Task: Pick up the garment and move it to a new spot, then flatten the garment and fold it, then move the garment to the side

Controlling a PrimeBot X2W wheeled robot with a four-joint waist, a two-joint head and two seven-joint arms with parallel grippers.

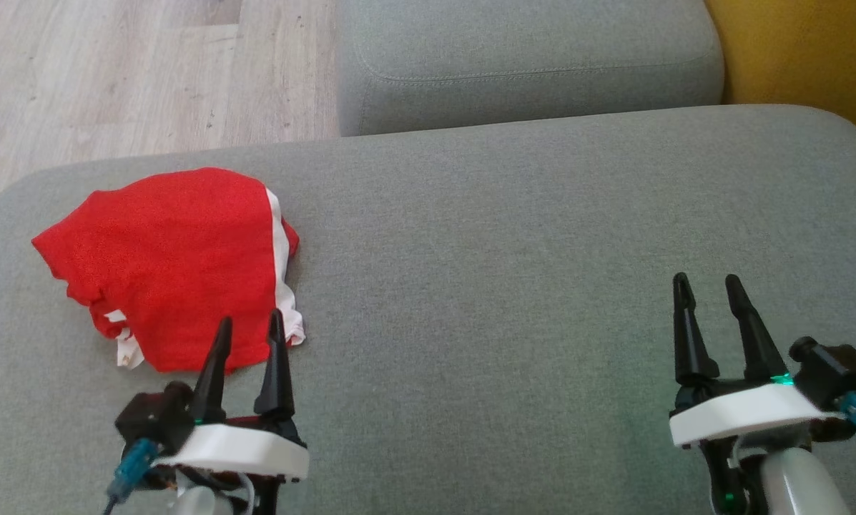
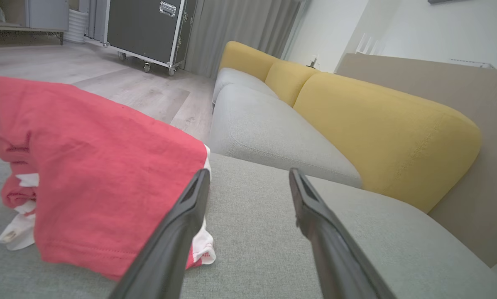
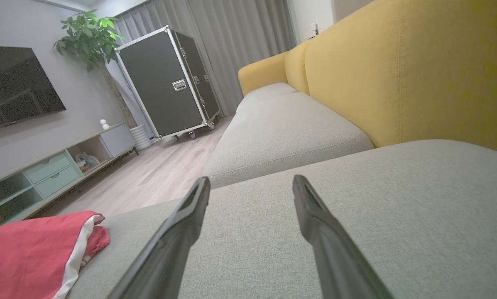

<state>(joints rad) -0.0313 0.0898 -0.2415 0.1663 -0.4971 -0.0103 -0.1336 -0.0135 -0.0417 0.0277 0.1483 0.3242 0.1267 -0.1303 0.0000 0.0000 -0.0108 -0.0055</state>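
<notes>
A grey sofa cushion [image 1: 513, 236] spans most of the head view. On its left part, in the middle left of the frame, lies the red garment [image 1: 177, 257] with white trim, loosely folded. The left gripper [image 1: 250, 319] sits at the garment's lower edge, fingers spread and empty. At lower right, well apart from the garment, the right gripper [image 1: 706, 279] is likewise spread and empty.

garment [image 1: 177, 257]: red, white stripe | cushion [image 1: 513, 300]: grey | backrest [image 2: 381, 128]: yellow
</notes>
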